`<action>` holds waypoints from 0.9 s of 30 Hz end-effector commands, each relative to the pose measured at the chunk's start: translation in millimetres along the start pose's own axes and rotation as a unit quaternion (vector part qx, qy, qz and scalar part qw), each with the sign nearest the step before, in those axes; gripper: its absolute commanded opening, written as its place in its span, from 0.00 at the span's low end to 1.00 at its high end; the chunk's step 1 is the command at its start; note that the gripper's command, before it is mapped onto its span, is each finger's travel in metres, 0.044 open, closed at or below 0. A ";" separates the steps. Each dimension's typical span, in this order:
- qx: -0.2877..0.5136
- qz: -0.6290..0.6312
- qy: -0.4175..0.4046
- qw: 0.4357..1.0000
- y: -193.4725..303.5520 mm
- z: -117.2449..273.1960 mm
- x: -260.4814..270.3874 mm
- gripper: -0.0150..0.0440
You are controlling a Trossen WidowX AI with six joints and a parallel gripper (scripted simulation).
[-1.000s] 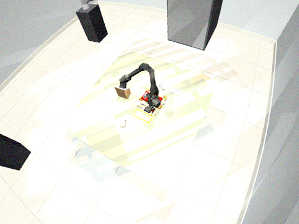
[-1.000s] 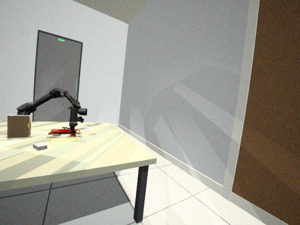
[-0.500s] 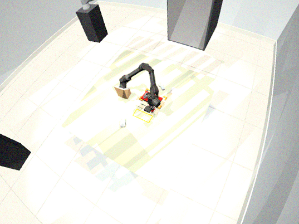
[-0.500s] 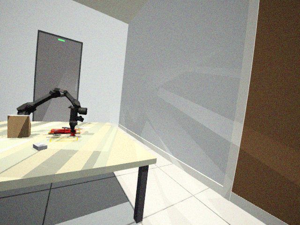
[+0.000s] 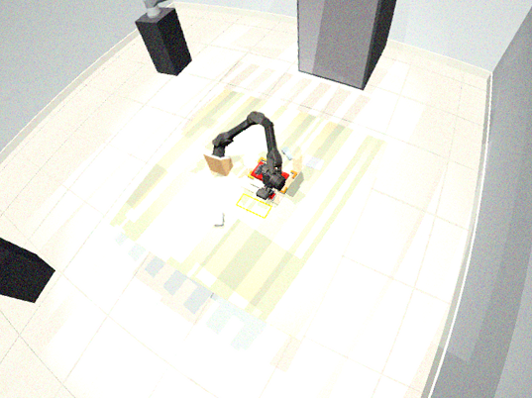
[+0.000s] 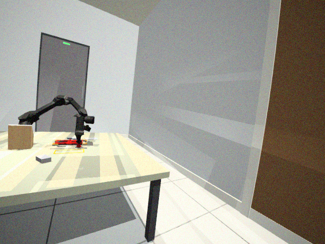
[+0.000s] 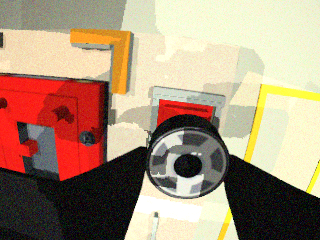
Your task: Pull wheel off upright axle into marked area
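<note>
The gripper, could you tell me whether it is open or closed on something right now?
Shut on the wheel: in the wrist view the gripper has a dark finger pressed against each side of it.

1. The hand (image 7: 187, 190) is gripping the wheel (image 7: 187, 160) just beside the yellow marked area (image 7: 280, 160), with bare counter (image 6: 110, 157) lying between them.
2. The red fixture (image 7: 50, 123) and orange corner bracket (image 7: 110, 54) are crowding the opposite side (low obstacles).
3. The cardboard box (image 6: 20, 136) and small white block (image 6: 43, 158) are sitting well apart from the marked area.
</note>
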State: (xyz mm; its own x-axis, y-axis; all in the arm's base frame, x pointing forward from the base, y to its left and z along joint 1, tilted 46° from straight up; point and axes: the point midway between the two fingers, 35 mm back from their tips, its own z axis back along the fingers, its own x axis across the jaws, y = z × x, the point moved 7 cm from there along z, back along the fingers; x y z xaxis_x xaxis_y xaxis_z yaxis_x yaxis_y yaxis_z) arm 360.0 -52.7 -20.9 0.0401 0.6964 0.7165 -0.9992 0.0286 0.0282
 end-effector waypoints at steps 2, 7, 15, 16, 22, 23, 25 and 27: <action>-0.004 -0.001 0.001 1.000 0.3 6.2 -1.1 0.25; -0.005 -0.001 0.001 1.000 0.4 7.9 -1.1 0.25; -0.005 -0.001 0.001 1.000 0.5 10.5 -1.1 0.25; -0.005 -0.001 0.001 1.000 0.5 10.9 -1.1 0.25; -0.006 -0.001 0.001 1.000 0.6 12.9 -1.0 0.25; -0.006 -0.001 0.001 1.000 0.6 13.2 -1.0 0.25; -0.006 -0.001 0.001 1.000 0.7 13.9 -1.0 0.25; -0.006 -0.002 0.001 1.000 0.7 14.5 -1.0 0.25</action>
State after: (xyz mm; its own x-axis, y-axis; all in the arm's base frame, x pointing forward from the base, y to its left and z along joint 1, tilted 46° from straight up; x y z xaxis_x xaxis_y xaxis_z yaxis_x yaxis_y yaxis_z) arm 359.4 -59.2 -14.7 0.0425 0.6964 0.7164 -0.9991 0.0322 0.0280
